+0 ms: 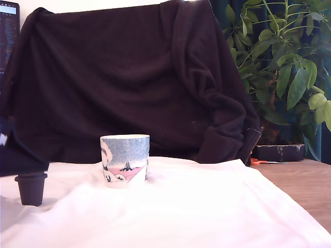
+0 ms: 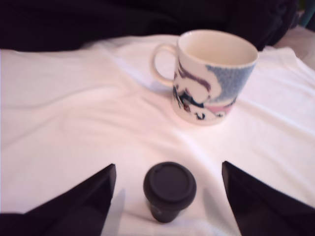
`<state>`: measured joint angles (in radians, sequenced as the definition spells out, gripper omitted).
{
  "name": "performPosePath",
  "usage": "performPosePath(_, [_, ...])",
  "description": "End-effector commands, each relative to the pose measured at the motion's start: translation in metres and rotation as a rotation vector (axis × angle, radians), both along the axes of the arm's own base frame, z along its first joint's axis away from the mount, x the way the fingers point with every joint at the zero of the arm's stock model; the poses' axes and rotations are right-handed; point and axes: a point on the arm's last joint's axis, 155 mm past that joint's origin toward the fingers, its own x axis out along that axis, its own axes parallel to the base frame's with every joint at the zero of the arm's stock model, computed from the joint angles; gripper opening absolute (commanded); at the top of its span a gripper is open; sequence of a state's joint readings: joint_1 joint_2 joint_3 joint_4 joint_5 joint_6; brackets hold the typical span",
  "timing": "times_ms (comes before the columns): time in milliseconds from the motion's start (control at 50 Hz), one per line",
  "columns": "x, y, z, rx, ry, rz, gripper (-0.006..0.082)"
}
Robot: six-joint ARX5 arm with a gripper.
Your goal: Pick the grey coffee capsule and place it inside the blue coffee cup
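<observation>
Exterior view: the grey coffee capsule (image 1: 31,188) stands upright on the white cloth (image 1: 196,206), well apart from the blue coffee cup (image 1: 124,159), toward that view's left.

Wrist view: my gripper (image 2: 169,196) is spread wide, the capsule (image 2: 169,191) between my fingers (image 2: 83,201), untouched. The cup (image 2: 209,78) beyond it looks empty, and only here shows a handle

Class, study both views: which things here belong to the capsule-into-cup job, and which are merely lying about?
Belong to the job:
grey coffee capsule, standing between the open fingers
blue coffee cup, which has a handle
gripper

Just lying about:
dark garment
plant
white cloth
scissors
</observation>
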<state>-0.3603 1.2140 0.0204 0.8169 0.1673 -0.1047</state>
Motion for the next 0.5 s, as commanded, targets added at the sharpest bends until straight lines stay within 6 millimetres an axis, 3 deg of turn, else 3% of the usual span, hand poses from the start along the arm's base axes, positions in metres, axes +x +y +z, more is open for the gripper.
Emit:
performPosePath(0, [0.003,-0.001,-0.003,0.007,-0.001,0.000,0.0631])
performPosePath(320, [0.010,-0.007,-0.015,0.006,0.019,-0.011,0.0624])
performPosePath(480, [0.010,-0.007,-0.021,0.013,0.035,-0.012,0.0519])
